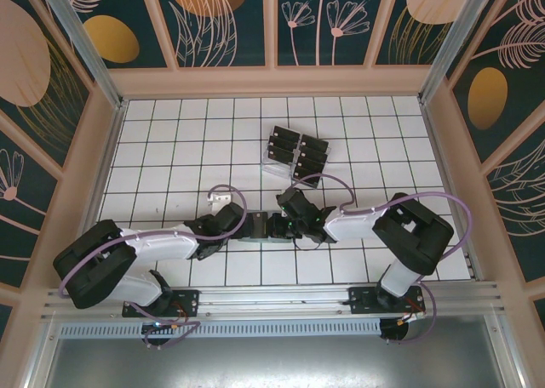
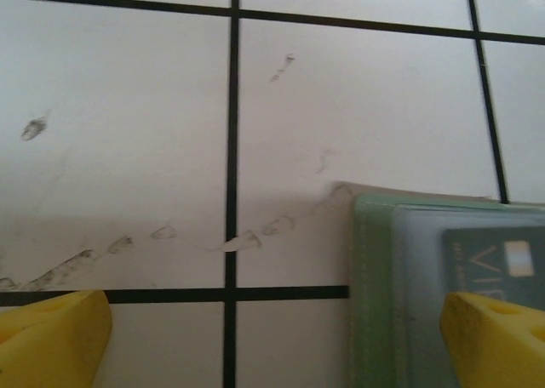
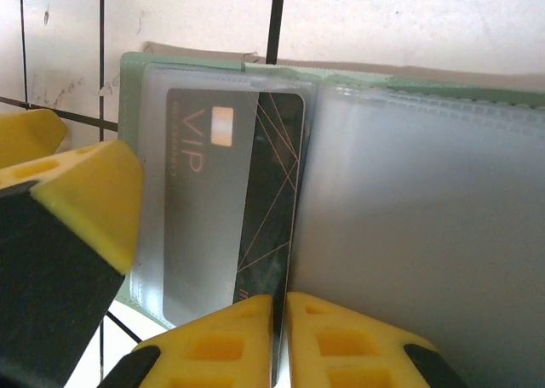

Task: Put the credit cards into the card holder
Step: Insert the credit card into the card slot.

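The grey-green card holder (image 3: 400, 90) lies open on the white tiles, with clear plastic pockets inside. A black credit card (image 3: 272, 192) marked VIP sits partly inside the left pocket, under the clear film. My right gripper (image 3: 279, 328) is shut on the card's near edge, its two yellow pads pinched on the thin card. My left gripper (image 2: 272, 345) is wide open at the holder's (image 2: 383, 303) end. One of its yellow fingers (image 2: 498, 341) lies over the holder beside the card (image 2: 502, 252), the other over bare tile. In the top view both grippers, left (image 1: 254, 226) and right (image 1: 291, 226), meet mid-table.
A clear slotted rack (image 1: 274, 162) holding several more black cards (image 1: 306, 154) stands about two tiles behind the grippers. Wooden walls enclose the tiled floor (image 1: 170, 141) on three sides. The left finger (image 3: 85, 201) crowds the holder's left edge in the right wrist view.
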`<state>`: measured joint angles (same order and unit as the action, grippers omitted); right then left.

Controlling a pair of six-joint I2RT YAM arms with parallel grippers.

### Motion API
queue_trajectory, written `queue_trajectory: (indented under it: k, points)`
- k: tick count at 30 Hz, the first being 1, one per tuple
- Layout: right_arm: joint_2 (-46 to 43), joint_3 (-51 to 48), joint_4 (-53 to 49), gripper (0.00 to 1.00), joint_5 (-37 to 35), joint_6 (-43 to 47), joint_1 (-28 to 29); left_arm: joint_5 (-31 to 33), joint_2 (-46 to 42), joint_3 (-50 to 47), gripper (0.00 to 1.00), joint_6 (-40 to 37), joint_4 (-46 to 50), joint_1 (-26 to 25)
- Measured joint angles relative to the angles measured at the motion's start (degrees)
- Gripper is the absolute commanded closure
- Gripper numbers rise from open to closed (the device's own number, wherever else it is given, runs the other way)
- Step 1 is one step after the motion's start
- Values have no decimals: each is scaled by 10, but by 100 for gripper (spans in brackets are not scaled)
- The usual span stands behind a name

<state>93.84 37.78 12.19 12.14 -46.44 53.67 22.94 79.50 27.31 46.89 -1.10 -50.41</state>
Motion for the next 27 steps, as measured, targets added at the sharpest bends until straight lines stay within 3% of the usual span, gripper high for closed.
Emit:
queue_trajectory:
  k: [27]
  points:
    - [0,-4,19,87,0,-4,-1,-11,4,27,2,-42,59,47]
